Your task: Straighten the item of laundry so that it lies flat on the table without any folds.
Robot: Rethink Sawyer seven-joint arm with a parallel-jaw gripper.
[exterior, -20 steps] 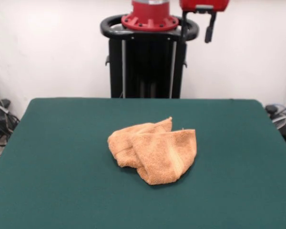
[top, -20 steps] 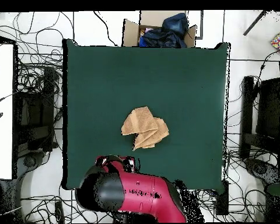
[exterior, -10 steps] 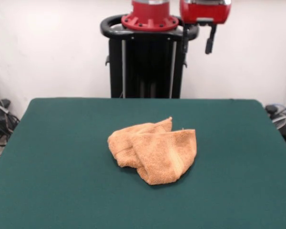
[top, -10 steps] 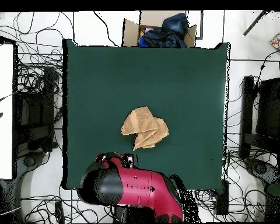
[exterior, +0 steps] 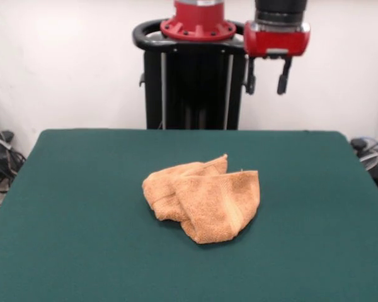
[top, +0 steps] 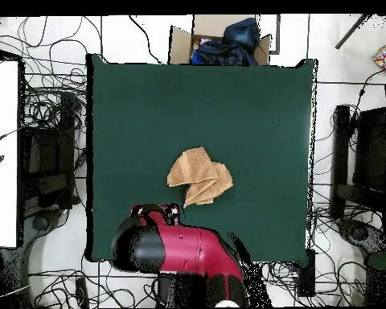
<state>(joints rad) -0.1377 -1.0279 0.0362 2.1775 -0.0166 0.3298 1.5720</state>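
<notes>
The orange-tan towel (exterior: 203, 196) lies crumpled and folded over itself near the middle of the dark green table (exterior: 82, 220). It also shows in the overhead view (top: 199, 176) as a bunched heap on the table (top: 252, 105). My gripper (exterior: 267, 87) hangs open and empty high above the table's far edge, beside the pedestal, well behind and above the towel. In the overhead view the red arm (top: 176, 251) covers the table's near edge and hides the gripper.
The black pedestal (exterior: 195, 82) stands behind the table's far side. A cardboard box with dark clothes (top: 220, 44) sits beyond the table's opposite edge. Cables (top: 47, 121) lie on the floor around the table.
The gripper has come down a little, both fingers still showing. The towel has not moved.
</notes>
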